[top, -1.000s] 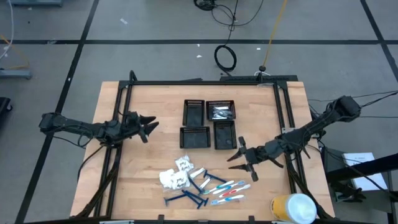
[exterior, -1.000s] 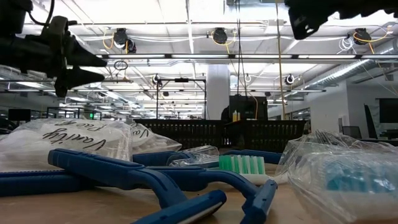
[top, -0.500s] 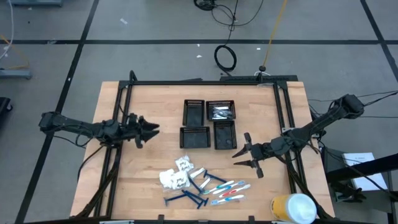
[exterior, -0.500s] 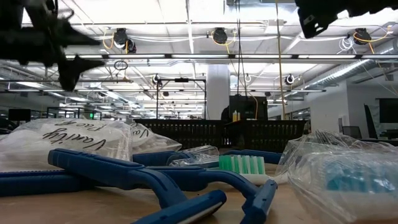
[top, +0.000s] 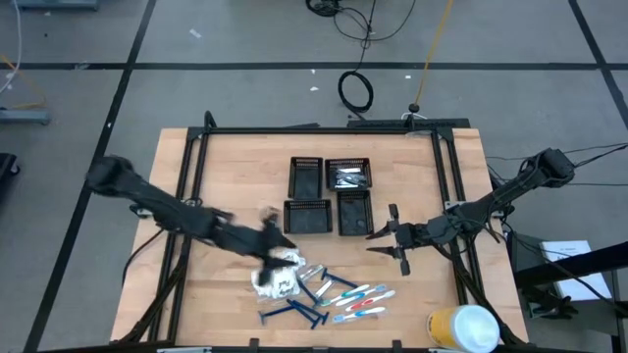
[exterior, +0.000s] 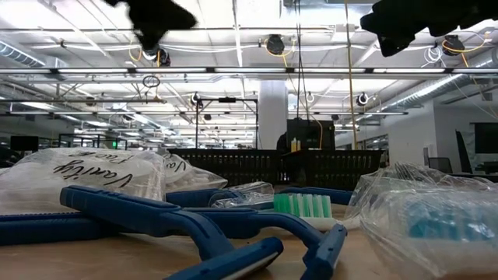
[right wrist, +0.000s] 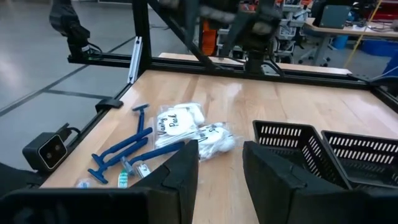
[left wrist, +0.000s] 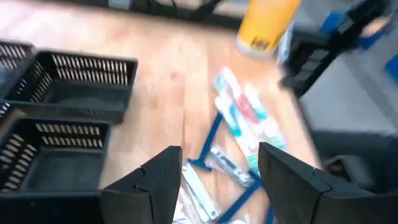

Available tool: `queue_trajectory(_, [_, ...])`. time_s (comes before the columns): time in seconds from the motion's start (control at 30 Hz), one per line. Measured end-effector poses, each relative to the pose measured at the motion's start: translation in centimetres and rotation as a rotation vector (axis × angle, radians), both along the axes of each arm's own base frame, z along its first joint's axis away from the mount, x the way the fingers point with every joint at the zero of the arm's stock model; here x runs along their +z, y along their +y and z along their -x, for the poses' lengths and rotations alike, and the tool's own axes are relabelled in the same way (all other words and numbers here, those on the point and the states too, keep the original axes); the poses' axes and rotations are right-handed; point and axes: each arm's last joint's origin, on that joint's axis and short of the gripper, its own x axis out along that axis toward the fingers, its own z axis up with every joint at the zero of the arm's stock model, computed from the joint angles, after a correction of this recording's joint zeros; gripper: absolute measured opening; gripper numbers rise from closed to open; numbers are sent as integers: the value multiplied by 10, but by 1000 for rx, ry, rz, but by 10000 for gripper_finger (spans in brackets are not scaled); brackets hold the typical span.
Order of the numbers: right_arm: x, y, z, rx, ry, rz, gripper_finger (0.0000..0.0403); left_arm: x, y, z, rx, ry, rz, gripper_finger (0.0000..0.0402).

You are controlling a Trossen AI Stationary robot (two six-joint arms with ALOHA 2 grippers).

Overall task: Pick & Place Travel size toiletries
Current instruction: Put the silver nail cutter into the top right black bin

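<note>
The toiletries lie in a heap near the table's near edge: white crinkly packets, blue razors and toothbrushes. In the low view the razors fill the foreground. My left gripper is open and hangs high above the far side of the packets, blurred. In its wrist view it looks down on razors and toothbrushes. My right gripper is open, right of the heap, near the trays. Its own view shows the packets.
Four black mesh trays stand at the table's middle. The far right one holds silvery pieces. A large yellow-and-white cylinder stands at the near right corner. Black frame rails run along the table's sides.
My left arm has swung fast from the table's left side toward the right and the near edge, ending over the white packets. My right gripper has drifted a little toward the far edge and turned. The toiletries have stayed put.
</note>
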Motion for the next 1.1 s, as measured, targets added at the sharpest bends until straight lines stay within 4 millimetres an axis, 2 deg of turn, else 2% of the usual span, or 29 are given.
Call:
queue_trajectory(0.13, [0, 0, 0, -3, 1, -20, 114, -32, -15, -53, 72, 195, -22, 209])
queue_trajectory(0.2, [1, 0, 0, -5, -2, -32, 114, -52, -21, -73, 76, 295, -37, 209])
queue_trajectory(0.37, [1, 1, 0, 1, -2, -32, 113, -95, -28, -100, 100, 562, -4, 209])
queue_trajectory(0.43, [1, 1, 0, 0, -2, -36, 114, -104, -30, -107, 123, 596, 27, 209])
queue_trajectory(0.6, [1, 1, 0, 0, -8, -42, 111, -118, -32, -114, 141, 619, 35, 209])
queue_trajectory(0.83, [2, 1, 0, 1, -15, -40, 101, -121, -30, -109, 179, 677, 32, 201])
queue_trajectory(0.93, [2, 1, 0, 1, -15, -38, 97, -121, -30, -109, 180, 680, 30, 169])
queue_trajectory(1.1, [2, 1, 0, 1, -15, -38, 94, -121, -31, -110, 176, 671, 39, 73])
